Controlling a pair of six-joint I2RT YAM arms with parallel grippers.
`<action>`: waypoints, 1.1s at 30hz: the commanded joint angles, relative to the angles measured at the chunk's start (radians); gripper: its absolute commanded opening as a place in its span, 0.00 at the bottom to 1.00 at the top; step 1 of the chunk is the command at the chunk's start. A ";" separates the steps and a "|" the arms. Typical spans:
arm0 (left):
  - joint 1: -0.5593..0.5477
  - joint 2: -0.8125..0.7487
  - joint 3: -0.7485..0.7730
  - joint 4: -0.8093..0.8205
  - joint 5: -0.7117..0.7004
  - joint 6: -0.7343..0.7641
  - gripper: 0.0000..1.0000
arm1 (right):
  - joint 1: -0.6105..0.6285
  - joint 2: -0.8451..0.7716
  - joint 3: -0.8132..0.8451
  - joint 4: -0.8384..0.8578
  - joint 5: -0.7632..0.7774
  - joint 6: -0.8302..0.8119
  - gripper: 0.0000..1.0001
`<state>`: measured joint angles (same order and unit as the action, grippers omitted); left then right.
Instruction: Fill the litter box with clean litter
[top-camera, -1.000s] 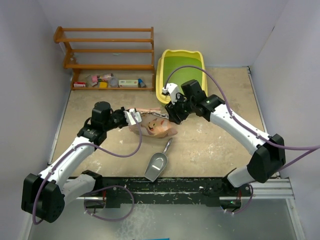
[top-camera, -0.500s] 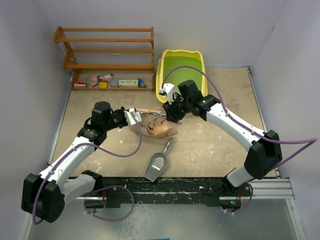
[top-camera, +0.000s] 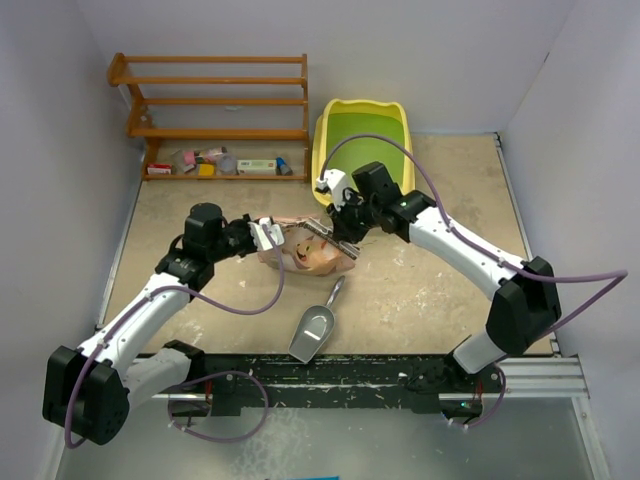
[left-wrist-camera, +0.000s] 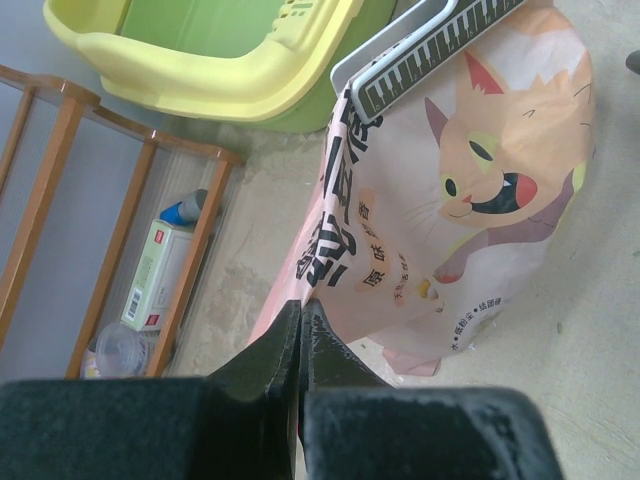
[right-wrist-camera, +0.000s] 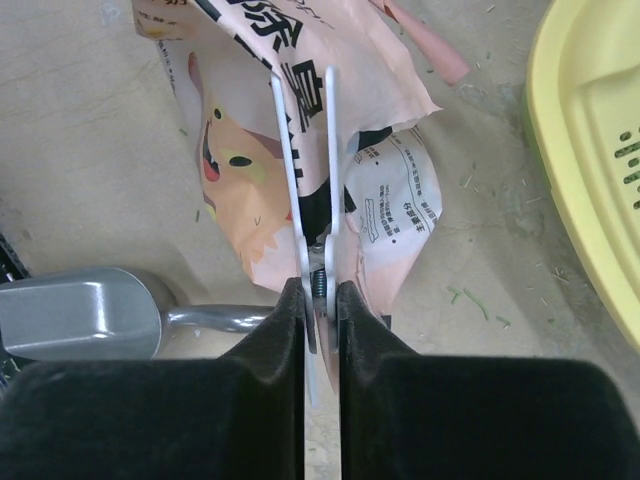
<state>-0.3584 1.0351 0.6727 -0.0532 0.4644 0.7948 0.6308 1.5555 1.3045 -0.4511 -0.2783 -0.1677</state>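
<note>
The yellow litter box (top-camera: 322, 165) with its bare green floor stands at the back, right of centre; it also shows as the litter box (left-wrist-camera: 200, 60) and the litter box (right-wrist-camera: 590, 150). No clean litter shows. A pink cat-print bag (top-camera: 315, 255) lies in front of it, with a grey clip (right-wrist-camera: 331, 150) across its top. My left gripper (left-wrist-camera: 302, 305) is shut on the edge of the bag (left-wrist-camera: 450, 200). My right gripper (right-wrist-camera: 320, 290) is shut on the clip's two handles, over the bag (right-wrist-camera: 250, 150). In the top view the left gripper (top-camera: 272, 235) and the right gripper (top-camera: 340, 222) flank the bag.
A grey metal scoop (top-camera: 313, 330) lies on the floor near the arms' bases, just left of my right fingers as the scoop (right-wrist-camera: 80, 315). A wooden shelf rack (top-camera: 215, 100) with small items stands at the back left. Side walls close in on both sides.
My right gripper has moved a little left onto the bag's clip and closed on its handles. The left arm and the bag have stayed put.
</note>
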 joint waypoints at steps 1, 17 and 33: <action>-0.010 0.000 0.011 0.048 0.050 -0.025 0.00 | 0.004 -0.055 -0.026 0.072 0.056 0.036 0.00; -0.013 -0.041 0.011 0.086 0.046 -0.108 0.00 | -0.109 -0.355 -0.109 -0.060 0.542 0.236 0.00; -0.013 -0.065 0.025 0.114 0.008 -0.212 0.07 | -0.726 -0.127 -0.210 0.024 0.455 0.477 0.00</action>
<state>-0.3618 1.0073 0.6727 -0.0463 0.4526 0.6384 -0.0570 1.3994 1.0889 -0.4995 0.1390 0.2501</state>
